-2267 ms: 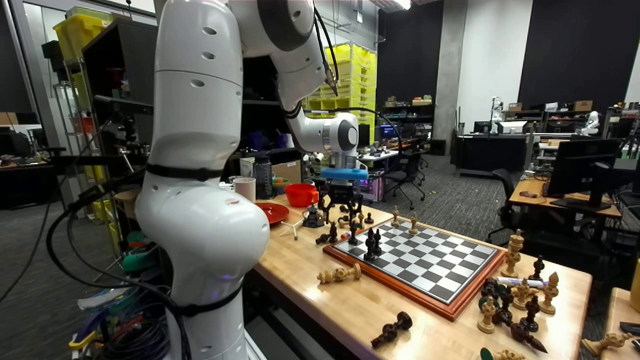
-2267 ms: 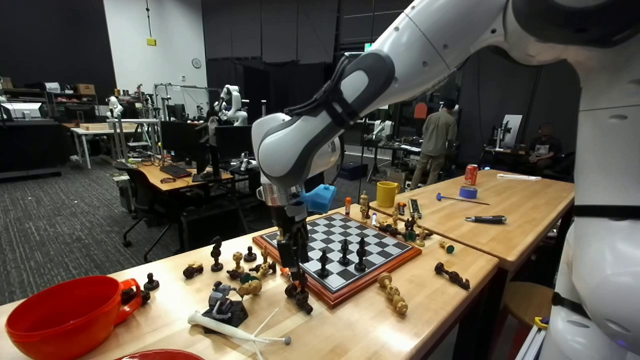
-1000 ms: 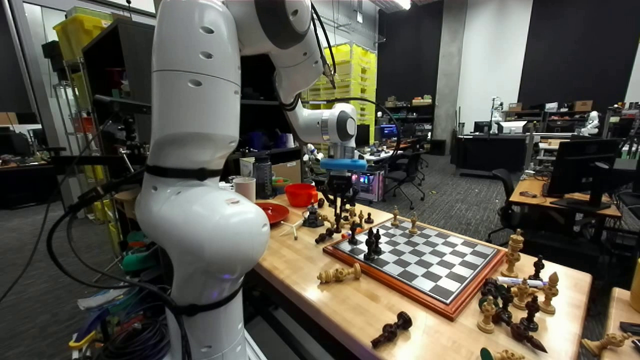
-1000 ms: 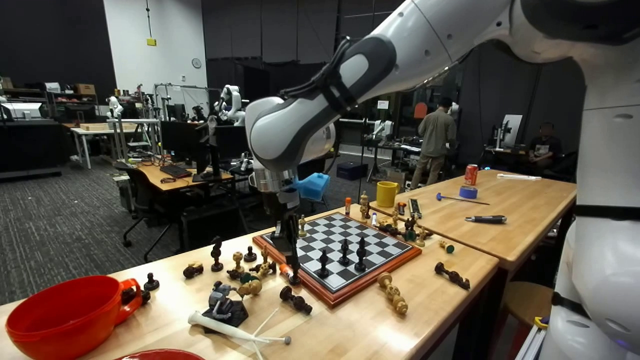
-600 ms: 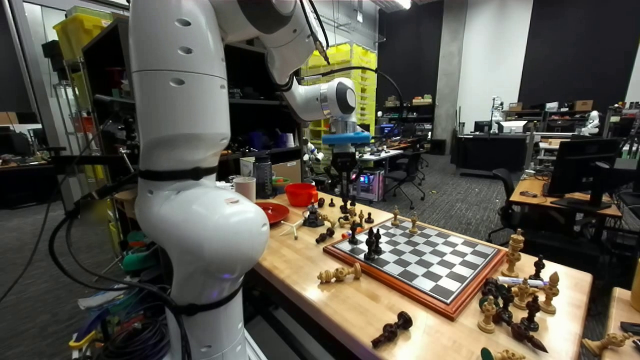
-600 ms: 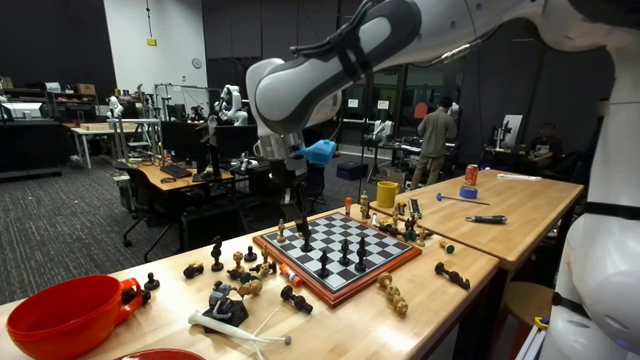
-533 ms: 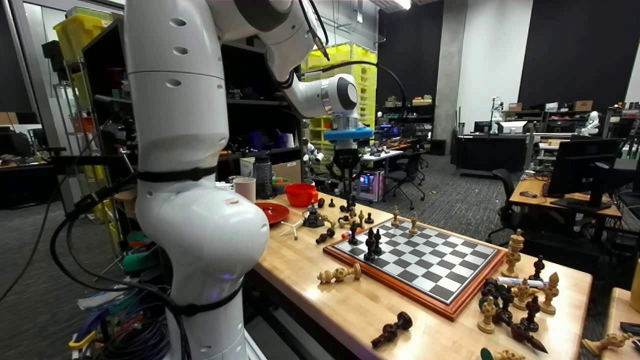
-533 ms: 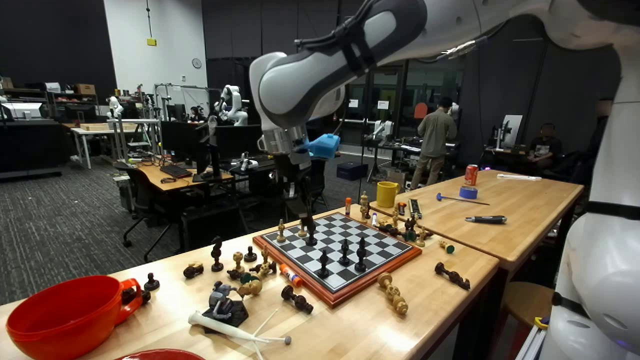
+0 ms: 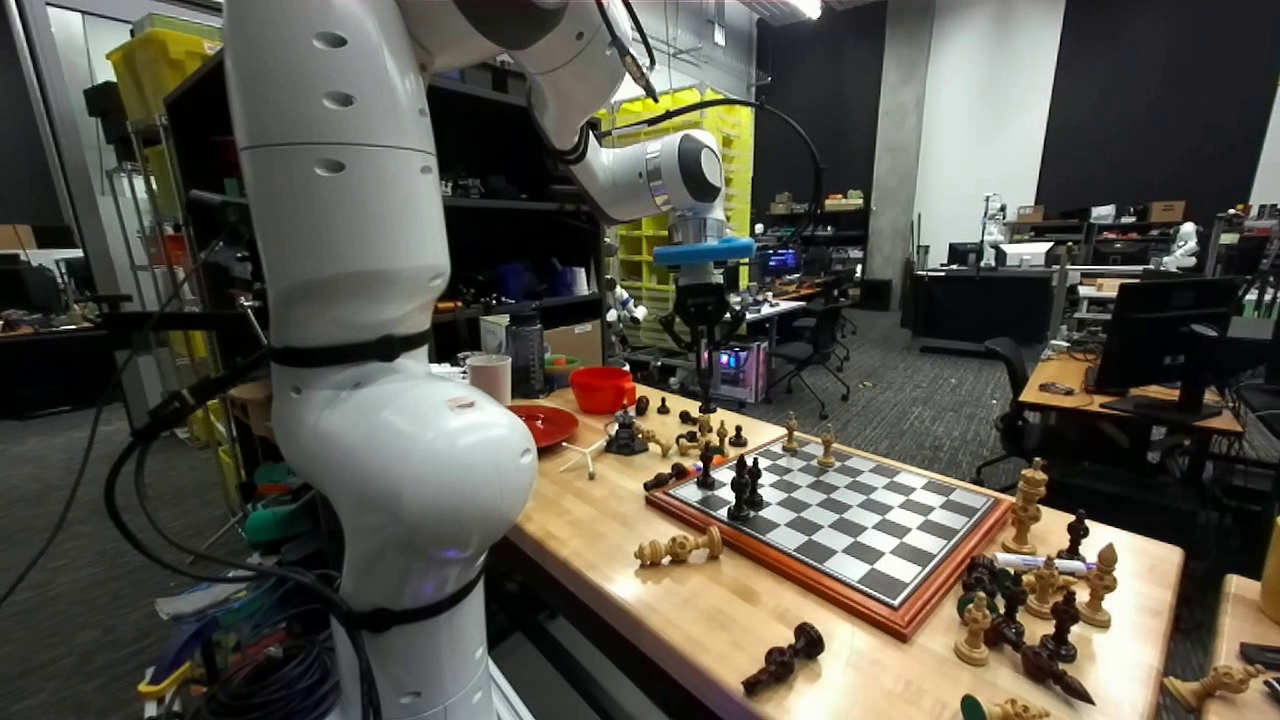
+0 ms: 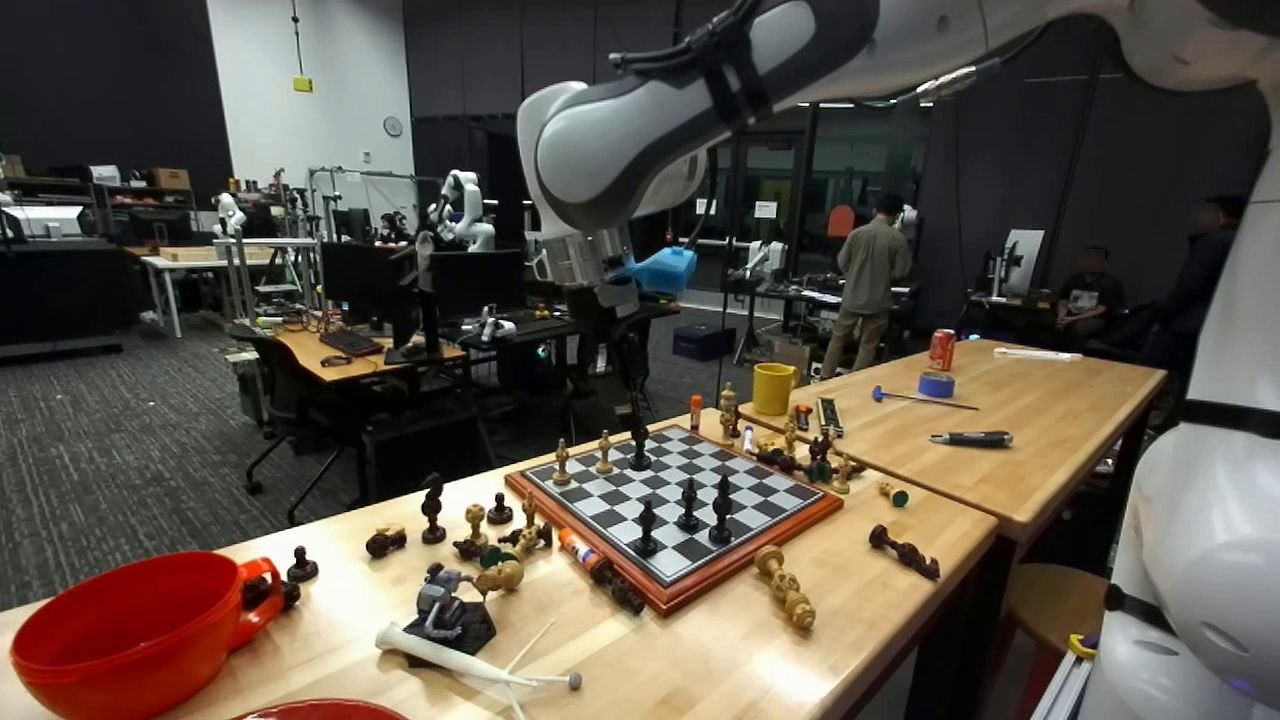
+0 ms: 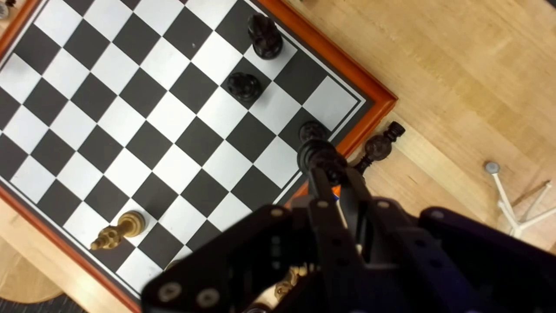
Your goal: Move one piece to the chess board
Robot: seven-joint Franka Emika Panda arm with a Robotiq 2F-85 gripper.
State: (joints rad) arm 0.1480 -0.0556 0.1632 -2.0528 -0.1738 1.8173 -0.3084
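Well, a dark piece (image 11: 317, 154) hangs from the gripper (image 11: 334, 174)

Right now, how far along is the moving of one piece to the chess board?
Done: a dark piece looks picked up, base hanging free. In hand: the gripper is closed on its upper part. Left: it stands on no square of the chess board yet; lowering and release probably remain.

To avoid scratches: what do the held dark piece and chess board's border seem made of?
Held dark piece: stained wood or plastic, hard to tell; faint highlights suggest polish, no grain shows. Chess board's border: probably varnished wood, from its reddish-brown sheen.
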